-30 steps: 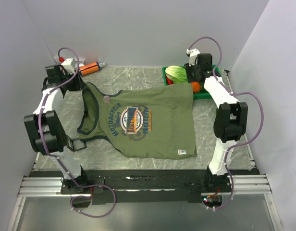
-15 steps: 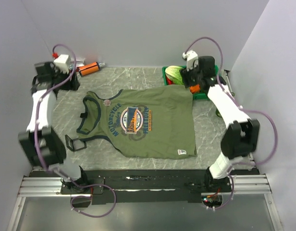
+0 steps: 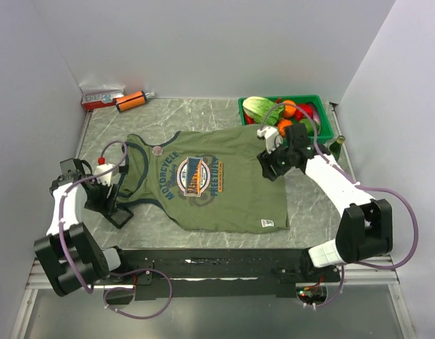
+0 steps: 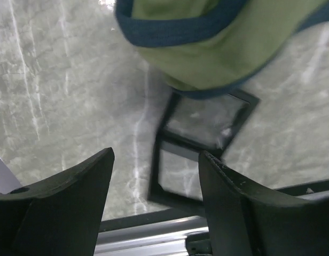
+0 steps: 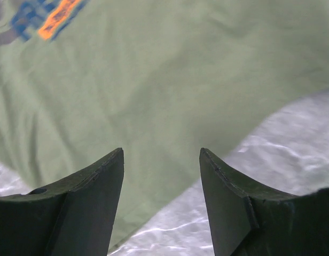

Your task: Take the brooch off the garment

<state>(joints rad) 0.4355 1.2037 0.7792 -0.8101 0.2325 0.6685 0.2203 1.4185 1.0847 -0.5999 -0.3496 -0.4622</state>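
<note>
- your L gripper: jaws apart, empty, just below garment sleeve
- R gripper: jaws apart, empty, over hem edge
- the brooch is pinned by collar, beyond L gripper, well apart from R
- nothing done yet; you've the whole removal left

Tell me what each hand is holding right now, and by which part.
Nothing. The left hand and right hand both stand open and empty; the brooch sits untouched on the garment.

Brooch on the garment: detail too small to be resolved. Black frame partly covered by the garment's sleeve. Chest print cut off at picture edge.
</note>
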